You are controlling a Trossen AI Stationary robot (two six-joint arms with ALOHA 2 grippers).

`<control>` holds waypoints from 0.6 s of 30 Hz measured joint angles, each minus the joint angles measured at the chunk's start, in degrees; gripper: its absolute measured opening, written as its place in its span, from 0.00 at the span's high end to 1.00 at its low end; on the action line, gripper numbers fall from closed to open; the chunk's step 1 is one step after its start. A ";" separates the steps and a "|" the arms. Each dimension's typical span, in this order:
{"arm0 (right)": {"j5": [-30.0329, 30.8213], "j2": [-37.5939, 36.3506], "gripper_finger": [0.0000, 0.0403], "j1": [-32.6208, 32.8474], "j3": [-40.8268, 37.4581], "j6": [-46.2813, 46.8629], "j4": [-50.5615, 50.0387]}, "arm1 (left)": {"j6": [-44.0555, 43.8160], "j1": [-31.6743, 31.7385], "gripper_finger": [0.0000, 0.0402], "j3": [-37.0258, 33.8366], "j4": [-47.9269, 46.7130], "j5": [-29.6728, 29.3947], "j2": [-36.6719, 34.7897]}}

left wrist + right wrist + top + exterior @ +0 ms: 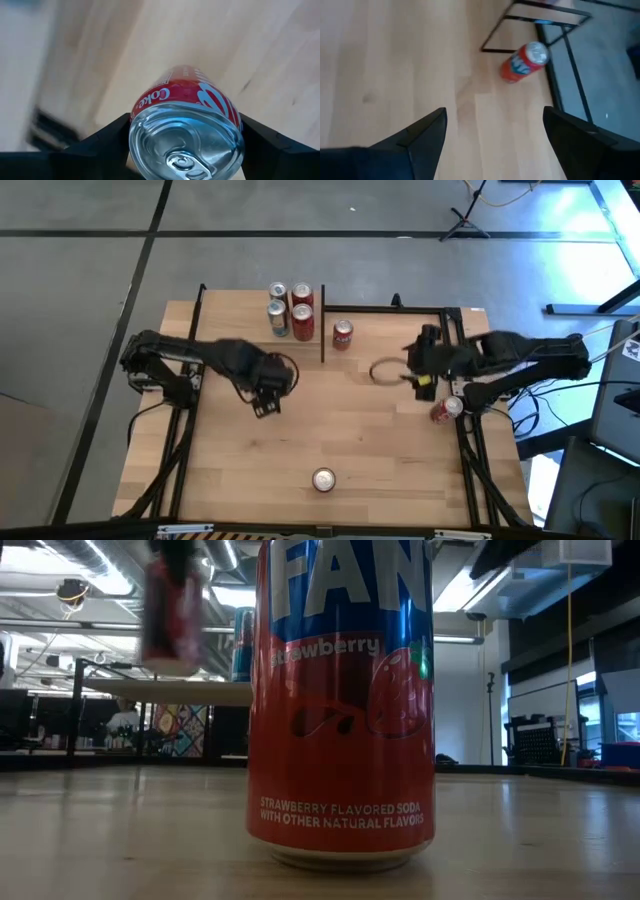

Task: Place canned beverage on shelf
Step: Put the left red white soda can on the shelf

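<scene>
A Fanta can [341,700] is standing upright at the near edge of the tabletop [340,430], filling the low view; from above it is showing as a silver top [323,479] near the front middle.

Farther in, the left pincer [268,385] is hovering over the left-centre of the tabletop, pinching a Coke can [187,132] between its two dark fingers [100,142]; the can's silver top is facing the wrist camera and its red body is pointing away toward the wood. In the low view that can is appearing as a blurred red shape [172,605] up in the air.

The right pincer [412,365] is waiting over the right side of the tabletop, its fingers [422,135] spread wide with nothing between them. A thin dark loop of cable is sticking out from its side. Near the right edge, by the black frame, a red can [445,410] is standing upright.

At the far end the shelf [265,308] is standing at the left rear corner, carrying four upright cans [290,308], two silver-blue and two red. Just right of the shelf's edge, another red can [342,333] is standing on the tabletop.
</scene>
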 joint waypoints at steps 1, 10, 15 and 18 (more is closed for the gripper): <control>-0.38 0.00 0.21 -1.55 0.71 0.09 0.23 | 3.28 1.02 0.32 1.26 0.60 -0.56 -0.33; -7.60 0.14 0.21 -14.58 1.93 0.53 4.54 | 29.75 13.69 0.32 5.97 0.55 -1.62 -4.05; -10.34 0.78 0.21 -18.70 1.93 1.80 4.55 | 40.52 20.47 0.32 6.01 0.40 -1.44 -8.47; -10.89 0.61 0.21 -20.40 1.98 1.82 4.81 | 45.81 24.86 0.32 6.04 0.38 -3.46 -10.31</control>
